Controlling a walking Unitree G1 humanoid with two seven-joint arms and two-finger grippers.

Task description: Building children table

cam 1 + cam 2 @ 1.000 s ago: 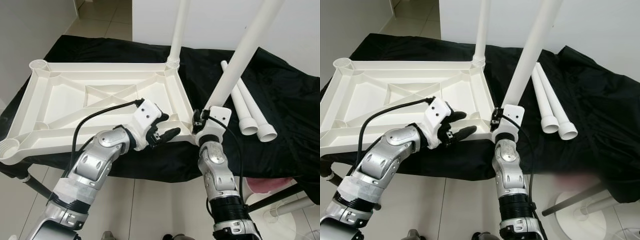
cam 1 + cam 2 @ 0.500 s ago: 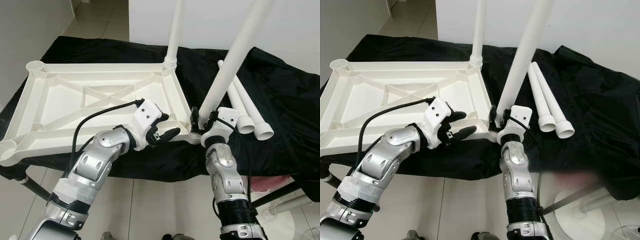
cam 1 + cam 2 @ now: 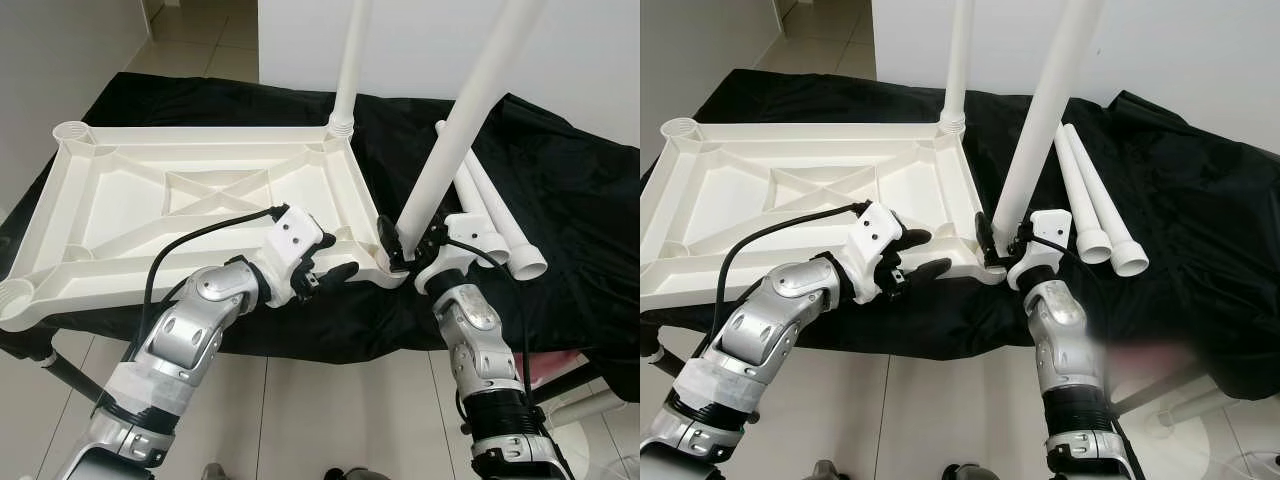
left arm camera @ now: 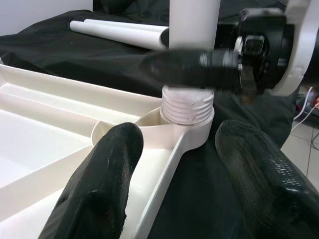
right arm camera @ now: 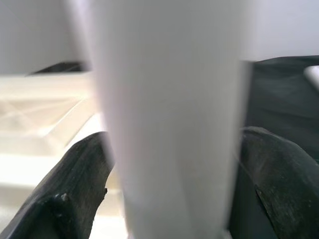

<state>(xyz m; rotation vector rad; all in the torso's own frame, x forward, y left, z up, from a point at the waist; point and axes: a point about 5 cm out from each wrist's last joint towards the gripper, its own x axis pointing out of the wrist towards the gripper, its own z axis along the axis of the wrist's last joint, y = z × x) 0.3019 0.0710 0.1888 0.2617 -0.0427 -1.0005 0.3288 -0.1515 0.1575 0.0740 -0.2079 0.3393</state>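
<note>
Left wrist view: leg seating in corner socket
My right gripper clasps the near-upright leg, threads entering the tabletop socket; my left gripper open alongside

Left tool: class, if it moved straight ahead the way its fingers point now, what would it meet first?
Most likely the threaded base of the table leg seated in the tabletop's corner socket; the right tool grips that leg just above it. Depth is uncertain.

The white plastic upturned children's table frame is lying on the black cloth-covered tabletop, with two loose white tube legs lying right of it.
</note>
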